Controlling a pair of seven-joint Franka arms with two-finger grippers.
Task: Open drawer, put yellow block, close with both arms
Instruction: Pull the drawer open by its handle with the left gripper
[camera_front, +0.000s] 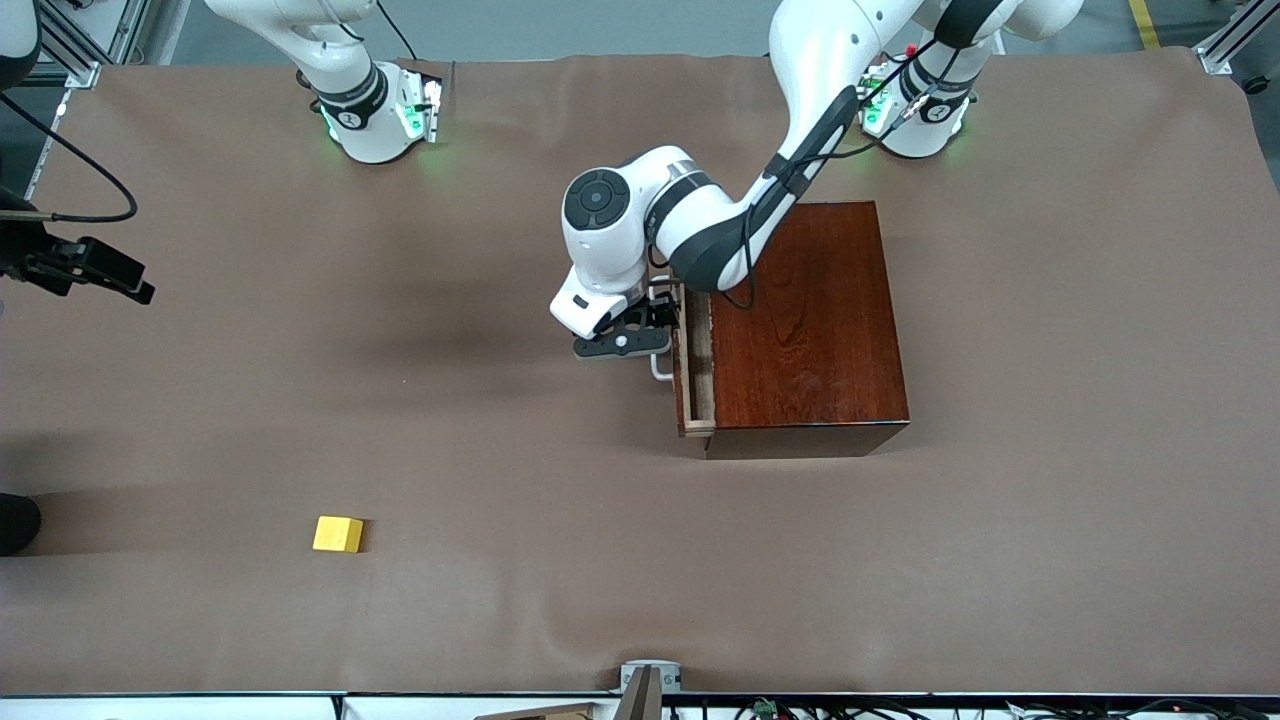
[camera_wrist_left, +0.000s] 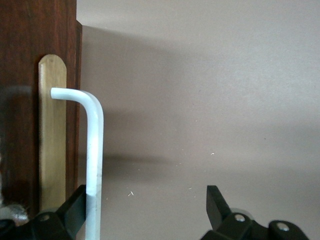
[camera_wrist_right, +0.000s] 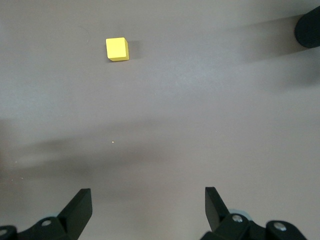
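Nearest the front camera, the block (camera_front: 338, 534) lies alone on the brown table cover (camera_front: 900, 560), toward the right arm's end of the table and well short of the cover's near edge. Midway up the table, the drawer (camera_front: 694, 375) stands a little way out of the box (camera_front: 810, 320), showing a strip of pale tray. My left gripper (camera_front: 622, 342) is at the handle (camera_wrist_left: 94, 150), fingers spread with nothing clenched; one finger (camera_wrist_left: 75, 210) is just beside the white bar, the other well apart. I judge the step in hand to be opening the drawer: I would close squarely on the bar, then draw straight out along the drawer's line, since a skewed pull could bind the tray or drag the box. My right gripper (camera_wrist_right: 147, 200) waits over bare cover at the right arm's end, jaws wide and empty, the block in its wrist view. The cover is matt, smooth under soft shadows. Just inside its far edge stand both green-lit bases, and past it are grey floor and aluminium framing.
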